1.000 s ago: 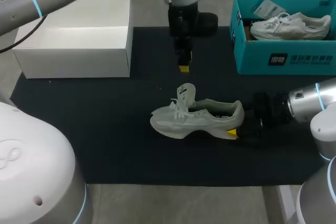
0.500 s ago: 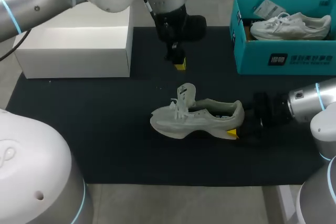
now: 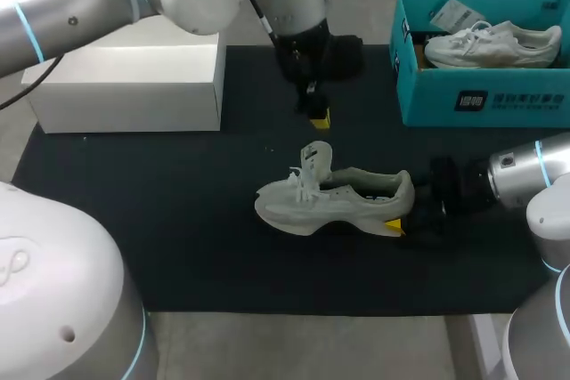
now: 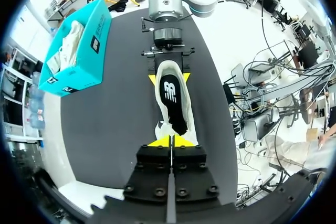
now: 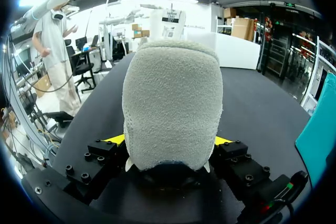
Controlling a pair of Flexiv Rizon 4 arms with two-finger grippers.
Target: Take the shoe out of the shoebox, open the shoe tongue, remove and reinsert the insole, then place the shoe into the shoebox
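In the teal box [image 3: 427, 95], a white sneaker [image 3: 492, 45]; right gripper [image 5: 168, 141] pinches shoe [image 3: 334, 200] heel; left gripper [image 4: 170, 141] tips pressed together.

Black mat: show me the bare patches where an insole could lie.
Bare: the mat between white box and shoe toe; the strip along the near edge. Crowded: behind the shoe under the left jaws; the heel, in the right jaws.
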